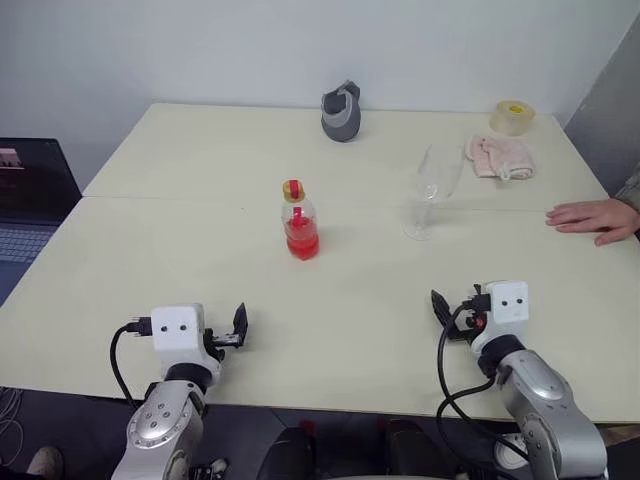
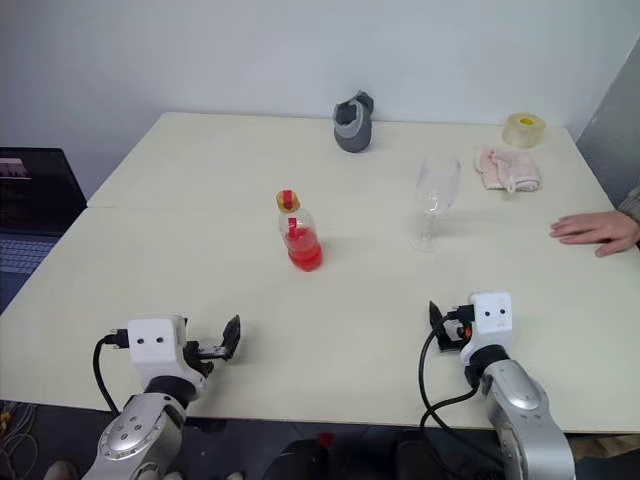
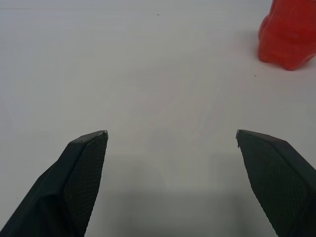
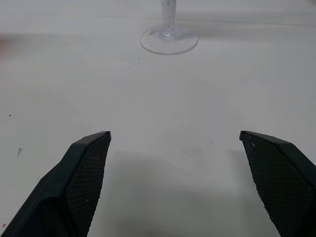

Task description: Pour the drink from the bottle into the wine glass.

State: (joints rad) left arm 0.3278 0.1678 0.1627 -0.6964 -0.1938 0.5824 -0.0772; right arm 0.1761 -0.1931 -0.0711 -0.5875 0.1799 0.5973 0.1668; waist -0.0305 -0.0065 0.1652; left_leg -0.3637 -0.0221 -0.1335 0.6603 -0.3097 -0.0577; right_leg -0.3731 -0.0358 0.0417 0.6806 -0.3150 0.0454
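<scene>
A small clear bottle (image 1: pixel 300 222) with a yellow-and-red cap stands upright mid-table, its lower half filled with the red drink (image 1: pixel 302 240). To its right stands an empty clear wine glass (image 1: pixel 433 190); its round foot (image 4: pixel 169 39) appears in the right wrist view. My left gripper (image 1: pixel 238 326) hovers open near the table's front edge, in front of and to the left of the bottle, whose red base (image 3: pixel 290 34) shows ahead of it. My right gripper (image 1: pixel 442 310) is open too, near the front edge, straight in front of the glass. Both hold nothing.
A grey cup-like object (image 1: pixel 341 112) stands at the back centre. A tape roll (image 1: pixel 512 116) and a pink cloth (image 1: pixel 500 157) lie at the back right. A person's hand (image 1: pixel 595 218) rests on the table's right edge. A laptop (image 1: pixel 30 200) sits left of the table.
</scene>
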